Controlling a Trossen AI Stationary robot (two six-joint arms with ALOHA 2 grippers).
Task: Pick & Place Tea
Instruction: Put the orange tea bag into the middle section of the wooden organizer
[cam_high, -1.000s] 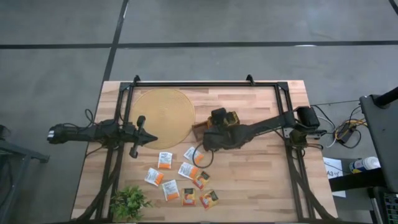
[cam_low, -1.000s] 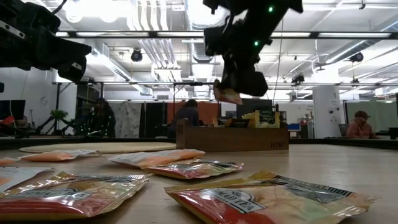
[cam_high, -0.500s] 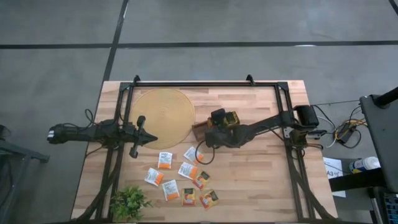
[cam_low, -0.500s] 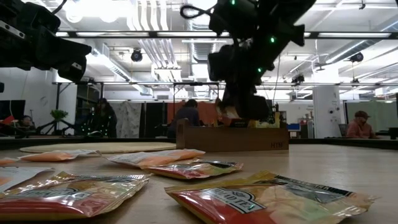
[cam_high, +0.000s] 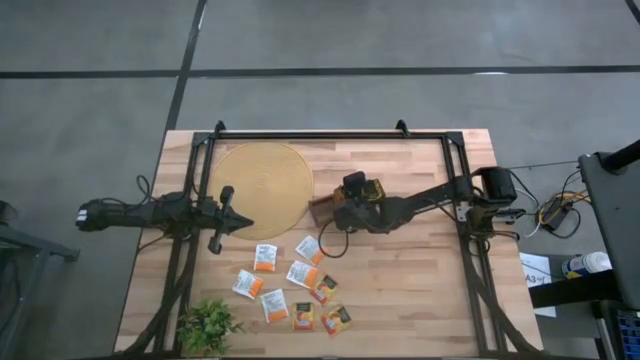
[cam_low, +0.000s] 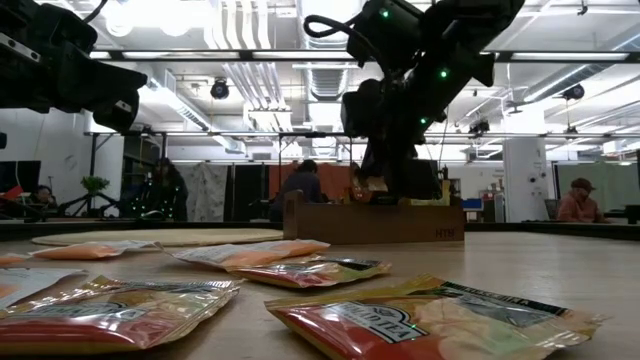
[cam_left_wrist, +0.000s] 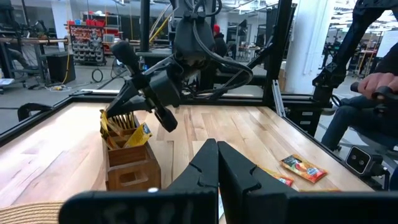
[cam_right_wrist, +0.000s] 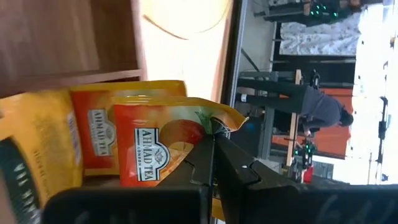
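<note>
My right gripper hangs over the brown wooden tray and is shut on an orange tea sachet. The same sachet shows in the left wrist view at the tray's top. An orange sachet and a yellow one stand in the compartment beside it. Several loose sachets lie flat on the table nearer the front edge. My left gripper waits shut at the left, beside the round mat. My right gripper pinches the orange sachet between its two fingers at one edge. The fingers come from above, slanting down. The sachet hangs tilted below them, its lower part down among the sachets standing in the tray's compartment.
A small leafy plant stands at the near left corner. A black frame runs along the far edge and down both sides. People sit in the room beyond the table. Bare wood lies right of the tray.
My right gripper, staying shut on the orange sachet, has moved a little way down over the tray. The sachet has gone with it, from held just above the tray to down at the tray's compartment.
</note>
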